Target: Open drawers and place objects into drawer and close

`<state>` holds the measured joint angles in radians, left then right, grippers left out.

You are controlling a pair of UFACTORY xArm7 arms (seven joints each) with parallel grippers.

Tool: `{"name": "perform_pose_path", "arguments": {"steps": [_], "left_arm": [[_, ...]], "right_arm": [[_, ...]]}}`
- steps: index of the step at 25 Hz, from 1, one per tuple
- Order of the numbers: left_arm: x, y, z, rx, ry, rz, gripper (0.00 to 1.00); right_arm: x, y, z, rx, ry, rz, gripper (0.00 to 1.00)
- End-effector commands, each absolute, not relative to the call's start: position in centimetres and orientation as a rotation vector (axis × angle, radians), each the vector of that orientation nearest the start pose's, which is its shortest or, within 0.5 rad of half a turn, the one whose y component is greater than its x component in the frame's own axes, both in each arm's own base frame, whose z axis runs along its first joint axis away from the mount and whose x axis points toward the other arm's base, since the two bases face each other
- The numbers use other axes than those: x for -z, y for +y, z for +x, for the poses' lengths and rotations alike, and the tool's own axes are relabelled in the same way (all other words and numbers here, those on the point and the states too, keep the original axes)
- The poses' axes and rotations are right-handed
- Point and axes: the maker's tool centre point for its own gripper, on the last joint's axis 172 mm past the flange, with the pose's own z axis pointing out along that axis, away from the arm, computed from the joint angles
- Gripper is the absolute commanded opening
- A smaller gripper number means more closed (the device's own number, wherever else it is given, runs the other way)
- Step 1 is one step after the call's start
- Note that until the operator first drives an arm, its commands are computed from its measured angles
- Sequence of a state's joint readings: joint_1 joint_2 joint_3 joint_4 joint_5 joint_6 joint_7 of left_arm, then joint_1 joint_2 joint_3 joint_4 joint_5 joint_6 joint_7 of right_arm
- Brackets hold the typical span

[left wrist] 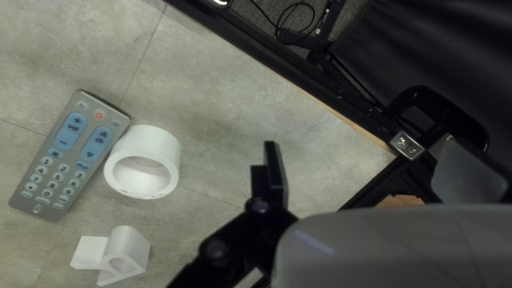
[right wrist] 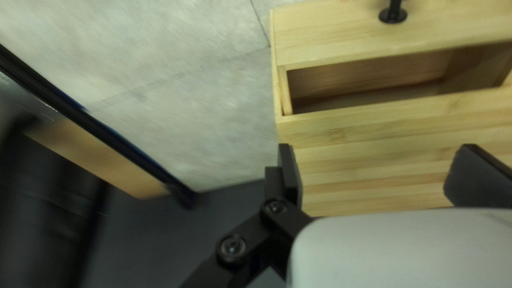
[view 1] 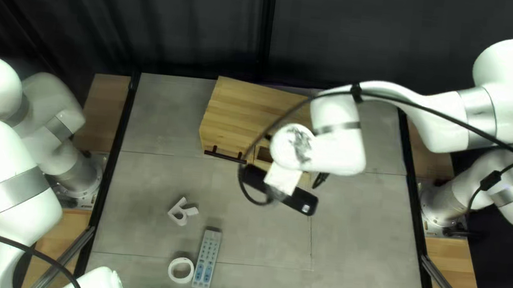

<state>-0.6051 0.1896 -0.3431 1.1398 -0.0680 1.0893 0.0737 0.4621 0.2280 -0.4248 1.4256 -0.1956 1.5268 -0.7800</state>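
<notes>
You're early in the job, by the look of it: one drawer [right wrist: 373,82] of the wooden cabinet [right wrist: 341,141] stands open, and the loading and closing are left to do. Your right tool [right wrist: 377,160] is over the cabinet top, its fingers spread with nothing between them, so it isn't holding the black knob [right wrist: 393,14] on the drawer front. The other drawer, with the dark handle [view 1: 225,155] in the top left view, looks shut; you may need that one too. All the small things are out on the tabletop [left wrist: 213,96]: the remote [left wrist: 69,154], the white ring [left wrist: 144,162] just beside it, and the white letter R [left wrist: 114,256] apart from both. Your left tool [left wrist: 362,154] is open and empty, off to one side of them. You'd next want to pick one up with it, carry it to the open drawer, repeat for the rest, then push the drawer closed.
</notes>
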Motion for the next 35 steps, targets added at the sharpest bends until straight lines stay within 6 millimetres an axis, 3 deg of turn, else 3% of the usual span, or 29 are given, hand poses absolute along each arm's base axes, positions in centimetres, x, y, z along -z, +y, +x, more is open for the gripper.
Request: {"name": "perform_pose_path", "arguments": {"steps": [1, 30, 31, 35], "left_arm": [[-13.8, -39.3, 25.9, -0.269, 1.506, -2.807, 1.0], [-13.8, -39.3, 25.9, -0.269, 1.506, -2.807, 1.0], [-13.8, -39.3, 25.9, -0.269, 1.506, -2.807, 1.0], [-13.8, -39.3, 25.9, -0.269, 1.506, -2.807, 1.0]], "right_arm": [[-23.6, -3.0, 45.2, -0.628, -1.191, -2.991, 1.0], [-23.6, -3.0, 45.2, -0.628, -1.191, -2.991, 1.0], [-24.0, -3.8, 45.2, -0.658, -1.197, -3.026, 1.0], [-27.0, -5.8, 44.1, -0.634, -0.883, -3.216, 1.0]]}}
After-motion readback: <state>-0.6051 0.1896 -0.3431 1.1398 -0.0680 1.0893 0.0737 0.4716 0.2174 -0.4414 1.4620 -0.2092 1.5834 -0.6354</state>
